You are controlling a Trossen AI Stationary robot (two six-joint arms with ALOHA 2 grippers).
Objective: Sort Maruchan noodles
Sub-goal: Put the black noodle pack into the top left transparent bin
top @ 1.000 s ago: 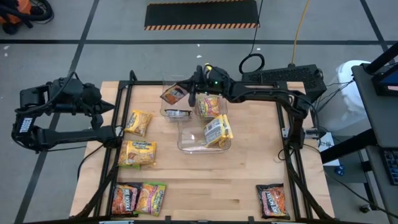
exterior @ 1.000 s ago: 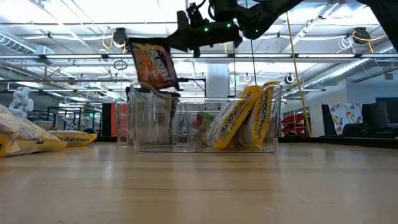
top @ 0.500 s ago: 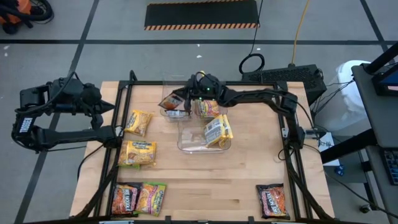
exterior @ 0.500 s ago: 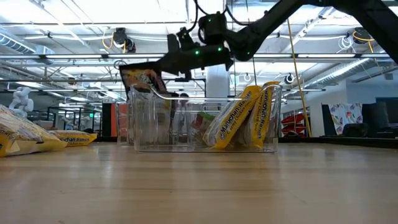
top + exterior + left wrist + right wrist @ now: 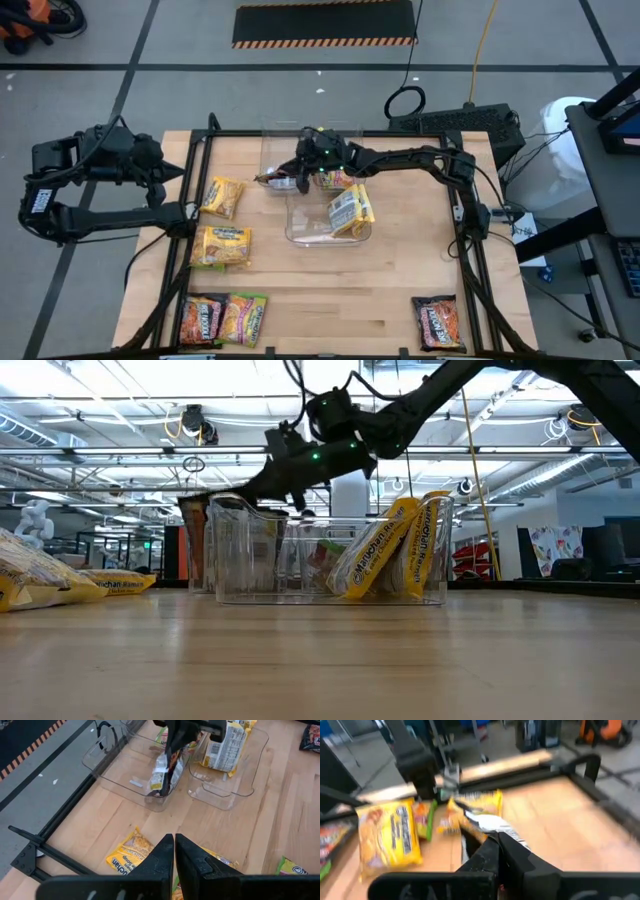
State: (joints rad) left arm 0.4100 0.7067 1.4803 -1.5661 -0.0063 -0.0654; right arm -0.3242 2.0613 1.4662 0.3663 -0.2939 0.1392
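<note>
**Inspector A:** State the item under handling.

**Inspector B:** A dark Maruchan packet (image 5: 272, 178), orange-red print with a silvery back, stands on edge inside the far-left clear bin (image 5: 268, 140). The right claw (image 5: 297, 177) is clenched on it, fingers pressed together over the packet's upper edge. In the left wrist view the same packet (image 5: 164, 772) hangs straight below that claw, its lower end at the bin floor.

**Inspector A:** What lies beside the right claw?

**Inspector B:** Just beside it, in the neighbouring far bin (image 5: 345, 165), a yellow packet with some green. Nearer the desk's front, the larger clear bin (image 5: 300, 232) holds yellow packets (image 5: 351, 209) leaning upright against its right wall.

**Inspector A:** And loose stock?

**Inspector B:** Left of the right claw, on the desk (image 5: 340, 290), two yellow packets: one (image 5: 222, 196) near the bins, one (image 5: 221, 246) further forward. At the front-left corner, an orange-red packet (image 5: 201, 318) touching a lime-green one (image 5: 244, 317). At the front-right corner, well apart, a dark packet (image 5: 438, 322).

**Inspector A:** The left arm?

**Inspector B:** It is off the desk's left edge. The left claw (image 5: 174, 851) has its fingers together, grasping nothing, to the left of the nearer loose yellow packet.
</note>
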